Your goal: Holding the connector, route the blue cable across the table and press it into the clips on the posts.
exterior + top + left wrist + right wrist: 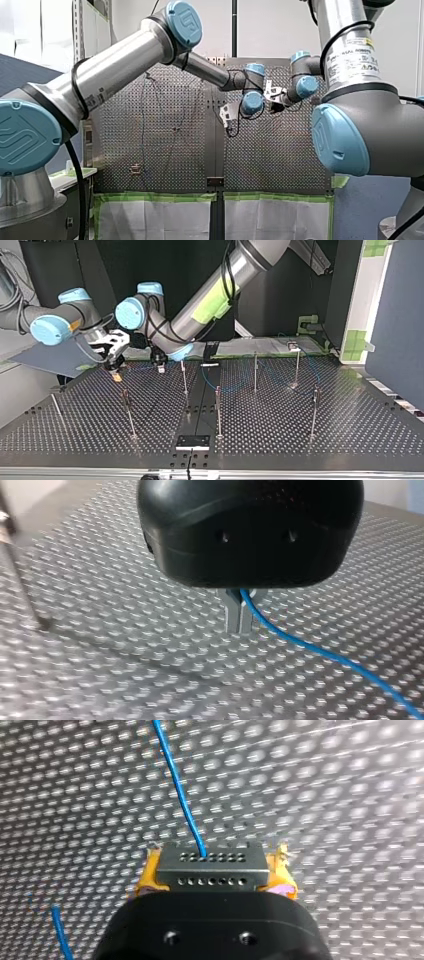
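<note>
Your right claw (214, 876) grips the connector (210, 859) between yellow pads (147, 877); the blue cable (177, 785) runs ahead from it. Your left claw (239, 617), nearby, is pinched on that cable. Pull apart too hard and the cable may slip or tear out; slack could snag posts (218, 410) near both claws. Perforated tabletop (100, 645), dark panels (165, 265) behind.

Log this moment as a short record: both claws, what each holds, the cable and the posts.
left claw: metal fingers shut on the blue cable, well above the table
right claw: yellow pads shut on the connector
cable end: enters the connector's face
cable run: trails away from the left claw over the table
posts: several, upright on the table
routing: cannot tell whether the cable is seated on any post
</note>
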Robot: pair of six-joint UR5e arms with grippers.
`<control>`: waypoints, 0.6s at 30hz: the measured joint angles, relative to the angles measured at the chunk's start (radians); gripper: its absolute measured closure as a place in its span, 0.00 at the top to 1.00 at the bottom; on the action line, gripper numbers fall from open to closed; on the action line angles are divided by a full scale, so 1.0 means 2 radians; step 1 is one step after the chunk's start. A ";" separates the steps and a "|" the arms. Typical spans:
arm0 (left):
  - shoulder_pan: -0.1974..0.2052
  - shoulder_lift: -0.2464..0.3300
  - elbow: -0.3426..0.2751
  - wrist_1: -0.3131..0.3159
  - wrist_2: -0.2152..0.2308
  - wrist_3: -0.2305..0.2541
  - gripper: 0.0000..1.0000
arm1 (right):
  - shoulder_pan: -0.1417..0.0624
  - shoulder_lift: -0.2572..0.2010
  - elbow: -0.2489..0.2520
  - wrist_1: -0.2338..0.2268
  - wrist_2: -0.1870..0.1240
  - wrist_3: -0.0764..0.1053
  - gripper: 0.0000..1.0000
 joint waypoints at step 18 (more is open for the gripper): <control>-0.021 0.043 0.000 -0.001 -0.019 0.001 0.00 | -0.010 -0.058 -0.038 0.037 -0.037 0.018 0.00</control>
